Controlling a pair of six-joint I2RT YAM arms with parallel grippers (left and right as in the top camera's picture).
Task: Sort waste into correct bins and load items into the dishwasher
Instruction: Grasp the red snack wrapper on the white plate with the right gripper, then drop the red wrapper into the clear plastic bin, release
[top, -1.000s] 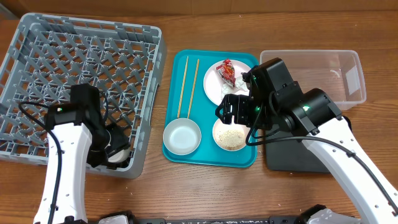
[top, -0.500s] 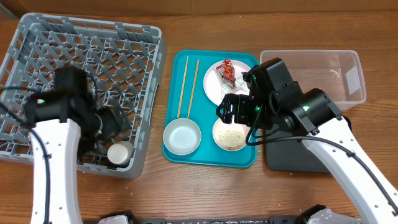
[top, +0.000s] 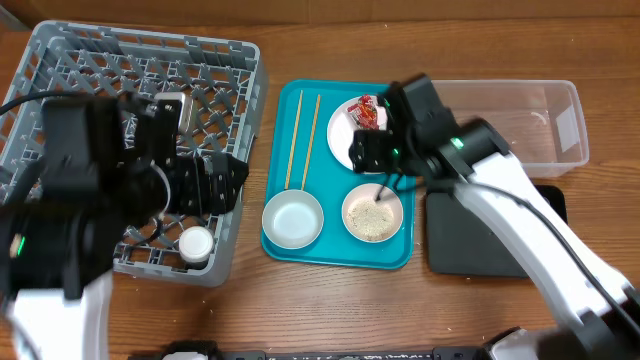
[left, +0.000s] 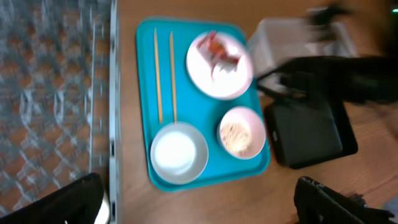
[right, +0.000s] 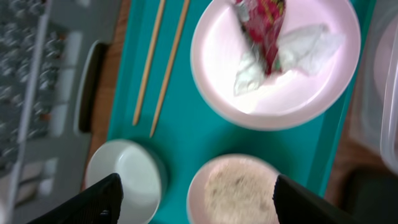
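Observation:
A teal tray (top: 335, 255) holds two chopsticks (top: 300, 140), a white bowl (top: 292, 220), a pink bowl of crumbly food (top: 372, 213) and a pink plate (top: 345, 140) with a red wrapper (top: 366, 112) and tissue. My right gripper (top: 370, 150) is open and empty above the tray; in the right wrist view its fingers (right: 199, 199) straddle the food bowl (right: 239, 190), with the wrapper (right: 264, 25) ahead. My left gripper (top: 210, 182) is open and empty, raised over the right edge of the grey dish rack (top: 130, 100). A white cup (top: 195, 243) sits in the rack's near corner.
A clear plastic bin (top: 520, 120) stands right of the tray. A black bin (top: 480, 240) lies in front of it, partly under my right arm. In the left wrist view the tray (left: 143, 93) and black bin (left: 308, 130) lie below.
My left gripper has come off the white cup, left it in the rack, and risen up and to the right. My right gripper has moved from the food bowl toward the plate.

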